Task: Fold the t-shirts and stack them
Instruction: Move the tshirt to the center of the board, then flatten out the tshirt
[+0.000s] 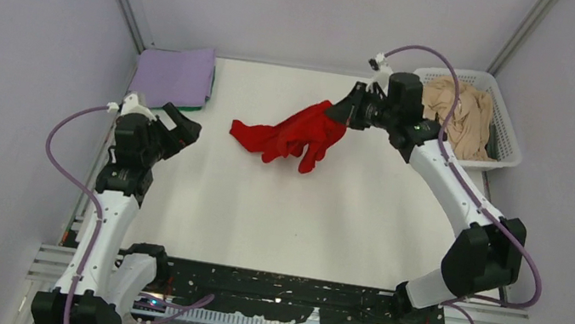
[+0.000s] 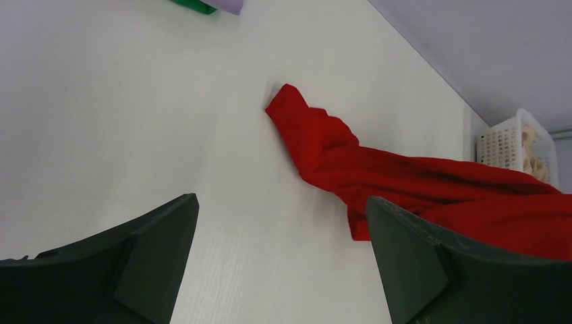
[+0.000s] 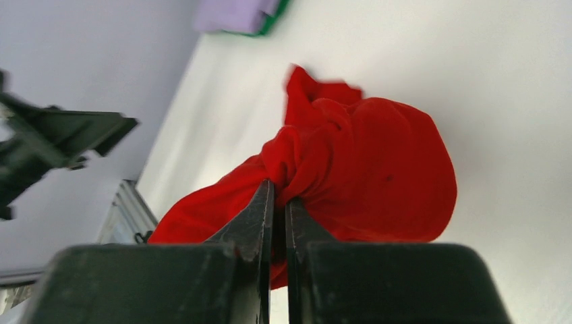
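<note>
Our right tool (image 1: 339,113) is clenched on a small pinch of the red t-shirt (image 1: 292,137), which trails bunched onto the tabletop (image 1: 302,216) near its far edge. Our left tool (image 1: 184,126) hangs released by the left edge. We judge that pinch could slip, dropping the cloth tangled.

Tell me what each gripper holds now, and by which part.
The right gripper pinches the red t-shirt by a bunched fold at one end; sleeve or hem cannot be told. The left gripper is open and holds nothing.
</note>
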Tool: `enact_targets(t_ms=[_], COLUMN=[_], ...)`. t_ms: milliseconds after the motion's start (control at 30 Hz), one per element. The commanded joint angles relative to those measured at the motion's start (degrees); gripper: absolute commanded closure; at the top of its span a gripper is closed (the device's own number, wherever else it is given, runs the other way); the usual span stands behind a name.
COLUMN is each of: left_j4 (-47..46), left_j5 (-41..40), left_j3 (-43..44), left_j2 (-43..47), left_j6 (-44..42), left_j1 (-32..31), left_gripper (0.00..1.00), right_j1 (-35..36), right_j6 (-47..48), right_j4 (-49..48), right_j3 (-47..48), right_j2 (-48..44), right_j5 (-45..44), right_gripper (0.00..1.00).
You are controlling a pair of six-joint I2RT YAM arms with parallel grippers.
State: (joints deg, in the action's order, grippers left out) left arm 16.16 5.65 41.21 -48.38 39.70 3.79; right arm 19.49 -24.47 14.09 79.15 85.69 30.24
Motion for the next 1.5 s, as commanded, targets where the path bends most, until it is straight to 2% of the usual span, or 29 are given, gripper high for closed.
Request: enact_targets(t_ms=[0, 33, 67, 133, 167, 200, 367, 600, 700, 833, 900, 1033, 1100, 1233, 1300, 1400, 1433, 1467], left_j4=[0.51, 0.69, 0.83, 1.2, 1.5, 1.65, 3.67, 7.77, 12.79, 17.64, 21.18, 25.9, 25.93, 26.45, 27.16, 26.2, 25.84, 25.7], left_j5=[2.24, 2.89, 3.61, 4.42, 4.47, 4.23, 2.52, 4.13, 4.39, 1.61, 2.69, 2.28, 2.57, 3.34, 3.11, 1.88, 1.78, 1.67], left_j3=[-1.5, -1.33, -1.08, 0.03, 1.0, 2.15, 12.3, 30.8, 39.1, 46.51, 49.69, 51.96, 51.39, 51.52, 52.19, 51.69, 51.47, 51.35], left_j2=[-1.88, -2.98, -4.36, -7.35, -9.2, -10.93, -24.74, -47.3, -55.04, -62.62, -65.86, -69.64, -70.9, -73.54, -73.91, -73.28, -73.12, -73.01], left_j6=[0.68, 0.64, 0.52, 0.12, -0.26, -0.65, -2.58, -2.88, -2.66, -3.18, -3.69, -3.27, -2.65, -1.89, -1.81, -1.35, -1.29, -1.29], left_j1=[0.01, -0.03, -0.08, -0.79, -1.51, -2.37, -7.56, -9.42, -10.17, -12.24, -13.0, -15.01, -15.77, -16.65, -16.88, -16.98, -16.98, -16.98], left_gripper=[0.01, 0.01, 0.01, 0.01, 0.01, 0.01, 0.01, 0.01, 0.01, 0.01, 0.01, 0.01, 0.05, 0.22, 0.41, 0.76, 0.93, 1.0], right_j1=[-0.63, -0.65, -0.72, -0.74, -0.79, -0.75, -0.63, 0.05, 1.05, 2.86, 3.14, 3.63, 3.77, 4.02, 4.59, 6.26, 7.54, 8.22], right_j6=[3.9, 6.3, 7.21, 9.45, 10.96, 11.65, 15.0, 12.39, 10.82, 10.55, 10.31, 9.44, 9.18, 9.18, 9.22, 9.93, 10.35, 10.6], right_j4=[-1.06, 1.5, 2.98, 7.35, 9.29, 9.77, 6.88, 0.99, -0.23, 0.24, 0.26, -1.82, -2.21, -2.1, -1.93, -1.56, -1.15, -0.94], right_j3=[-5.26, -5.69, -5.97, -5.32, -5.15, -5.3, -13.04, -29.66, -35.16, -38.37, -39.4, -41.15, -41.26, -41.28, -41.45, -42.24, -42.42, -42.77], right_j2=[3.72, 5.57, 6.35, 7.43, 6.89, 5.35, -5.4, -21.39, -24.99, -27.07, -27.83, -29.1, -29.36, -29.44, -29.63, -30.01, -30.08, -29.91], right_j5=[-11.24, -16.83, -19.76, -29.43, -33.99, -36.58, -37.26, -29.94, -25.24, -26.94, -27.31, -26.51, -26.37, -25.86, -25.21, -25.05, -25.14, -25.45], right_gripper=[0.85, 0.8, 0.67, 0.37, 0.07, 0.01, 0.05, 0.05, 0.05, 0.05, 0.05, 0.05, 0.05, 0.05, 0.05, 0.04, 0.03, 0.02])
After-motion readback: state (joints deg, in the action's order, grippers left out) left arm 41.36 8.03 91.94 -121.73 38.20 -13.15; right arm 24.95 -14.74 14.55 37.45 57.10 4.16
